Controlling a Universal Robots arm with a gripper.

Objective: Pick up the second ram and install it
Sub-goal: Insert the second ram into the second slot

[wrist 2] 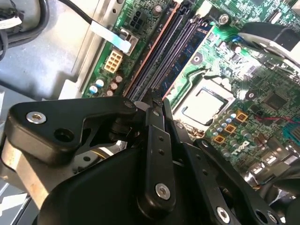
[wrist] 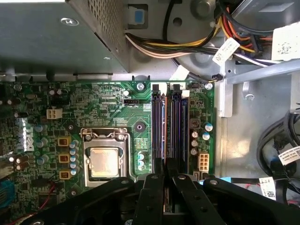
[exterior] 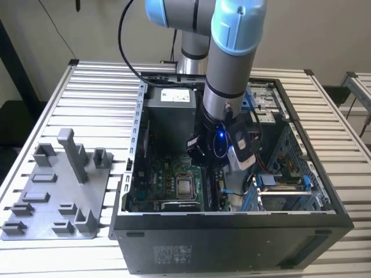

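Arm plunges straight down at the centre of the exterior view, into the open computer case (exterior: 301, 191) on the counter (exterior: 93, 98) — gripper (wrist: 165, 165) narrowed on the second ram (wrist: 162, 133), which stands edge-on in the memory slots (wrist: 178, 126) beside the processor (wrist: 104, 161).

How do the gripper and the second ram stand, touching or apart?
Touching. In the first wrist view the gripper clamps the second ram, a thin strip, between its fingers.

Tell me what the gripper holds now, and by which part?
The gripper is shut on the second ram, a thin dark board, gripping its flat faces at one end, above the motherboard's slots.
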